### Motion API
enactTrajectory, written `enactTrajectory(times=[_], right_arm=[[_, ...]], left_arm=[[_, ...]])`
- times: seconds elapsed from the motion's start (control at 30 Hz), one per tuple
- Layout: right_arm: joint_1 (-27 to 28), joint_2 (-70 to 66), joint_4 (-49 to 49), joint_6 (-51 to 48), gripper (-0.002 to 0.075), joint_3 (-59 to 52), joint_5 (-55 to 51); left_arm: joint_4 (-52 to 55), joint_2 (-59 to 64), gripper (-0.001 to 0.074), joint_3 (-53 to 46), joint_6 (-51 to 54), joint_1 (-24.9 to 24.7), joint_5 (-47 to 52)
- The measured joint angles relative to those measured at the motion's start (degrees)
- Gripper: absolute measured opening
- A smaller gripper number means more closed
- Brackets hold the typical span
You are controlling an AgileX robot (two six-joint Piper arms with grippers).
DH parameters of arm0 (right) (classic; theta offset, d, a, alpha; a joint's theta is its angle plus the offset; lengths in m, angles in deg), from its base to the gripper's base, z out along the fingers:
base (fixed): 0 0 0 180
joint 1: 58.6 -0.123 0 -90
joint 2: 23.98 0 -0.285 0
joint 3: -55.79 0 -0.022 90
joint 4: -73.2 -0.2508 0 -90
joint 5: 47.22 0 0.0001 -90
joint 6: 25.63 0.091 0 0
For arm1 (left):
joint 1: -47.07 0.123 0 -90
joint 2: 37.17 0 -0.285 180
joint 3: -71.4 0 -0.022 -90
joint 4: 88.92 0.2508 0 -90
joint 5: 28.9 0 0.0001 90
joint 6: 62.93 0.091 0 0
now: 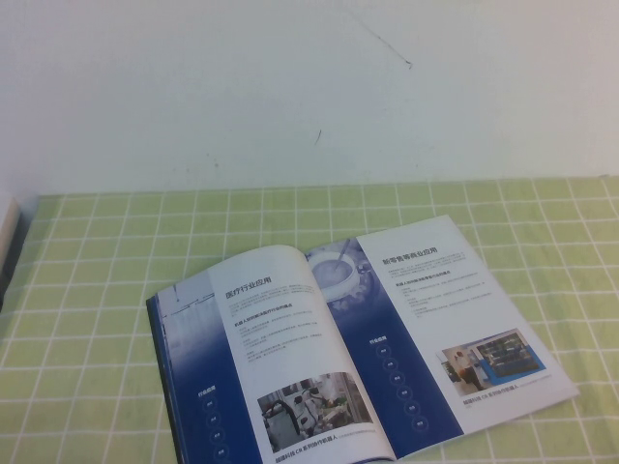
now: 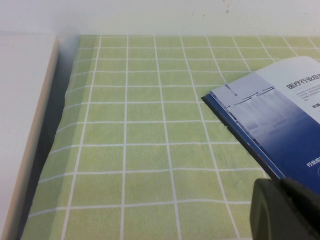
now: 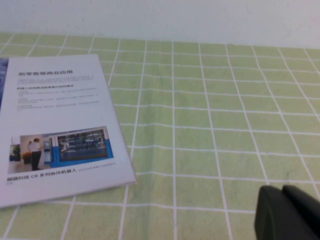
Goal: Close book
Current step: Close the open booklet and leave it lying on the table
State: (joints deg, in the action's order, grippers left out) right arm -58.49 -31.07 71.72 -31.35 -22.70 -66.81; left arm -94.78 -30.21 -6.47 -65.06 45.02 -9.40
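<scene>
A thin book [image 1: 358, 338] lies open and flat on the green checked cloth, blue and white pages up, its spine running toward the wall. Neither gripper appears in the high view. In the left wrist view my left gripper [image 2: 279, 182] is shut with nothing in it, close to the outer edge of the book's left page [image 2: 280, 115]; whether it touches is unclear. In the right wrist view my right gripper [image 3: 281, 190] is shut and empty over bare cloth, well apart from the right page [image 3: 60, 125].
The green checked cloth [image 1: 106, 290] covers the table up to a white wall [image 1: 290, 87]. A white raised board [image 2: 20, 125] borders the cloth on the left side, seen also as the board edge [image 1: 5, 237] in the high view.
</scene>
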Motion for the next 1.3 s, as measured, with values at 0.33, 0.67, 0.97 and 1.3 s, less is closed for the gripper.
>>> enactTrajectory(times=[0.33, 0.67, 0.97, 1.3], right_arm=[[0.0, 0.0, 0.0, 0.0, -0.0003, 0.0, 0.0], [0.0, 0.0, 0.0, 0.0, -0.0003, -0.38, 17.01], [0.0, 0.0, 0.0, 0.0, -0.0003, -0.38, 40.27], [0.0, 0.0, -4.39, -0.89, -0.0003, 0.62, 43.66]], left_arm=[[0.25, 0.0, -0.0002, 0.0, 0.1, 0.0, 0.0], [2.21, 0.0, -0.0002, -0.66, 0.23, 0.0, -8.01], [2.48, 0.0, -0.0002, -0.66, 0.45, 0.0, -32.17], [1.54, 0.0, -0.0002, -0.66, -0.74, 0.0, -39.04]])
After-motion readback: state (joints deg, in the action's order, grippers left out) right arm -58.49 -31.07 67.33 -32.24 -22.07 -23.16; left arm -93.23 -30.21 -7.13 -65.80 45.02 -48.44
